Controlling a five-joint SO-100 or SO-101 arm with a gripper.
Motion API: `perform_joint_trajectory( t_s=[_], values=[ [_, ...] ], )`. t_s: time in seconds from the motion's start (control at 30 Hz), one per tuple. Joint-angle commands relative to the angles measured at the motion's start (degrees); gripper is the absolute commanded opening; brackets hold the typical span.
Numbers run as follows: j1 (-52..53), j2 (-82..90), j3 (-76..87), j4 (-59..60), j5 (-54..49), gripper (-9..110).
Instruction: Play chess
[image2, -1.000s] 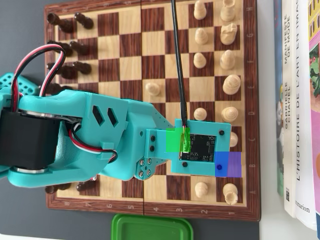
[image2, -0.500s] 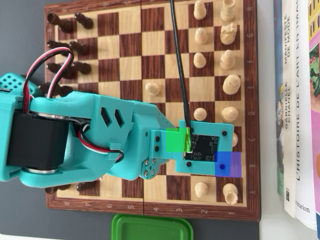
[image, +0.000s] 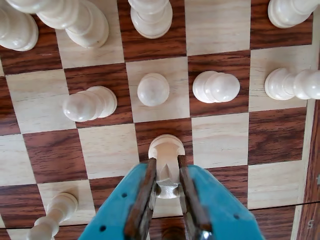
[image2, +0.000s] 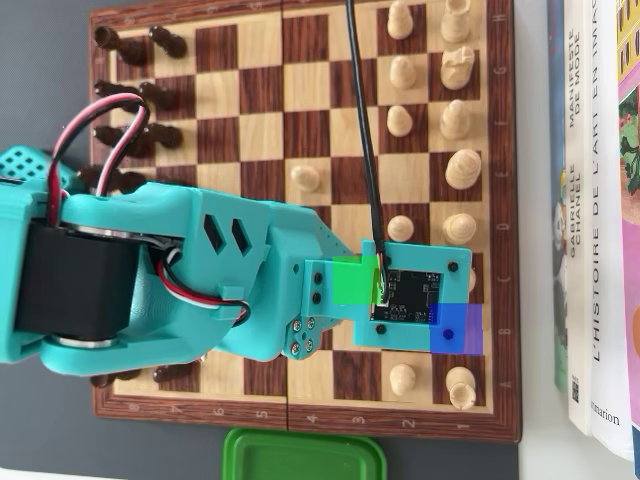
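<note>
In the wrist view my gripper (image: 166, 167) is shut on a white chess piece (image: 166, 147) with a notched top; both brown-padded fingers press its sides. I cannot tell whether it rests on the chessboard (image: 220, 140) or hangs just above it. White pawns stand just ahead, one (image: 152, 89) on a light square and others (image: 216, 86) (image: 90, 103) beside it. In the overhead view the teal arm (image2: 200, 280) reaches across the board (image2: 240, 90) to its right side. The wrist camera board (image2: 410, 295) hides the gripper and the held piece there.
Dark pieces (image2: 130, 45) line the board's left edge, partly under the arm. White pieces (image2: 460, 170) stand along the right columns, and one white pawn (image2: 305, 178) is further in. A green lid (image2: 303, 455) lies below the board. Books (image2: 595, 200) lie at the right.
The arm has hardly moved and is still over the board's right side; the pieces in view have not moved.
</note>
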Motion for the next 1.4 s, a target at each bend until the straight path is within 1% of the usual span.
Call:
perform_joint_trajectory(
  t_s=[0.0,0.5,0.63,1.07,1.17,1.37],
  values=[
    [0.4,0.4,-2.1,-0.5,-0.3,4],
    [0.4,0.3,-2.1,-0.3,-0.3,4],
    [0.4,0.3,-2.1,-0.2,-0.3,8],
    [0.3,0.3,-2.1,0.1,-0.3,9],
    [-0.1,0.3,-2.1,0.1,-0.3,12],
    [-0.1,0.5,-2.3,0.1,-0.3,12]
  ],
)
